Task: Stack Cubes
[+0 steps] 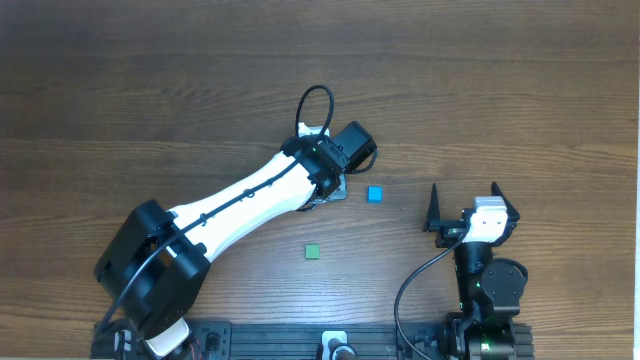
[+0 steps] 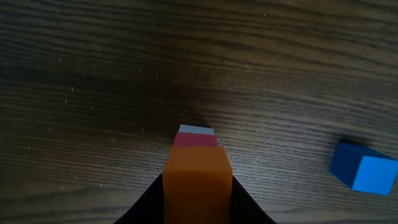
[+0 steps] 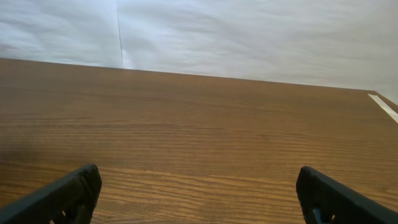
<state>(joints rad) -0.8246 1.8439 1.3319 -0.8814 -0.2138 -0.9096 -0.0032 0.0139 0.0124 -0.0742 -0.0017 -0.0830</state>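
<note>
Clamping the left claw on an orange cube, pressing its two flat side faces. Holding it in line with a red cube and a pale cube just past the fingertips. Judging these light, rigid and probably smooth, so gripping squarely at mid-face. Leaving a blue cube off to that claw's side and the right claw gaping wide with nothing between its fingers.

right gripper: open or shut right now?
Open. The right gripper has its fingers spread wide apart, bare table between them and nothing held; the top view shows the same gap.
</note>
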